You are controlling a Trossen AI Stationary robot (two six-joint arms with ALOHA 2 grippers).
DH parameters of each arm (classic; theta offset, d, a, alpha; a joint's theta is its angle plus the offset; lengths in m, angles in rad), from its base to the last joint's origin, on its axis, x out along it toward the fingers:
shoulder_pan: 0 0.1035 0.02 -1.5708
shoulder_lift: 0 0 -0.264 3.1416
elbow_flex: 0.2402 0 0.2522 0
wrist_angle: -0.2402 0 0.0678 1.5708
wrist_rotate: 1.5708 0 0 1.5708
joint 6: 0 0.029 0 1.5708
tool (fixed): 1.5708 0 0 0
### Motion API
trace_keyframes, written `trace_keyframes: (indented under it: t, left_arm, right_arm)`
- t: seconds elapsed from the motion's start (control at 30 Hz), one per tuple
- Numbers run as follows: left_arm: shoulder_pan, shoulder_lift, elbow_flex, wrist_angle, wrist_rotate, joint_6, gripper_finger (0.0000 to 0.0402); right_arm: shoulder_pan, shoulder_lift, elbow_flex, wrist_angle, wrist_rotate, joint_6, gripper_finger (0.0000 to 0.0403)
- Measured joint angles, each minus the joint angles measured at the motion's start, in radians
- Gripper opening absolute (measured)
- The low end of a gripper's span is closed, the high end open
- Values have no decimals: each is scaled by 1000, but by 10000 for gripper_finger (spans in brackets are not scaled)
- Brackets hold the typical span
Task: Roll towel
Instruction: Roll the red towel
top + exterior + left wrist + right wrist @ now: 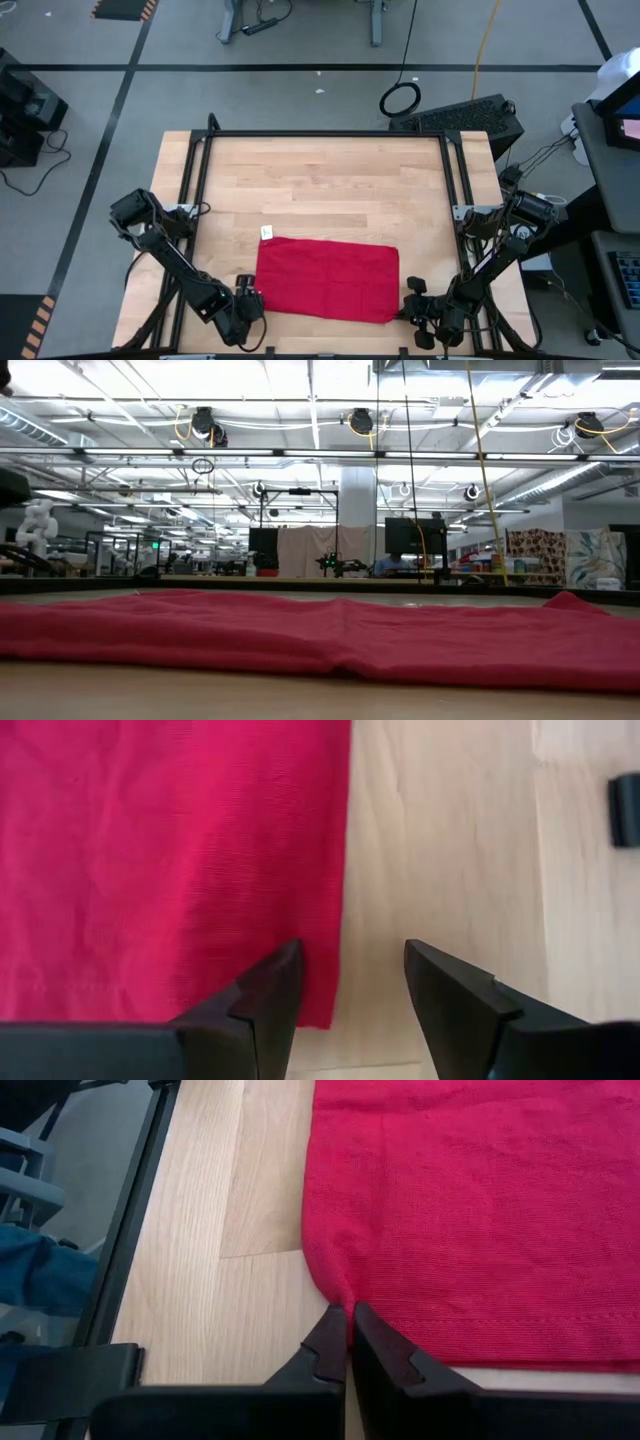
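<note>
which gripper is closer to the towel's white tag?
Left. The left gripper sits at the towel end that carries the white tag; the right gripper pinches the opposite end's near corner.

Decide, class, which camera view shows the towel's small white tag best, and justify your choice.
The high view: looking straight down, it shows the whole towel spread flat, with the white tag at its far left corner. The low view shows only a long red band of cloth. The two wrist views each show a towel corner and some table, no tag.
</note>
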Motion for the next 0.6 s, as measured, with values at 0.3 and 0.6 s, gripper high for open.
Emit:
trace_keyframes:
  t: [0.3,0.6]
  left_arm:
    - [-3,3,0,-6,-12,-107,184]
    - [1,2,2,-72,-12,-108,168]
  right_arm:
    - [0,-1,0,3,-14,0,0]
    - [0,-1,0,6,-21,0,0]
